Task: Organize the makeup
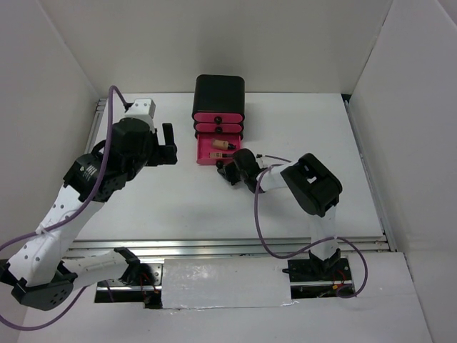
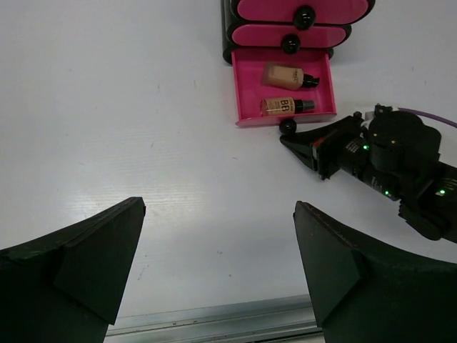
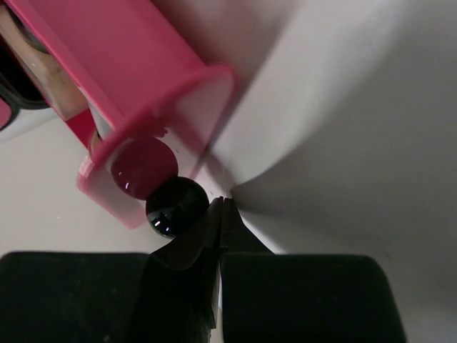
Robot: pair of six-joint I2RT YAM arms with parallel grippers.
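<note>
The makeup in view is two beige black-capped bottles [image 2: 285, 75] [image 2: 282, 106] lying in the pulled-out bottom pink drawer [image 2: 246, 93] of the black box [image 1: 218, 96]. My right gripper [image 3: 221, 204] is shut with nothing between its fingers. Its tips sit right beside the drawer's round black knob [image 3: 175, 206], touching it on the knob's right side. From above, that gripper [image 1: 223, 168] lies low at the drawer's front. My left gripper [image 2: 218, 236] is open and empty, hovering over bare table to the left of the box [image 1: 170, 146].
The two upper pink drawers [image 2: 300, 14] are closed, each with a black knob. White walls enclose the table on three sides. A metal rail [image 2: 214, 318] runs along the near edge. The right arm's purple cable [image 1: 260, 214] loops over the table.
</note>
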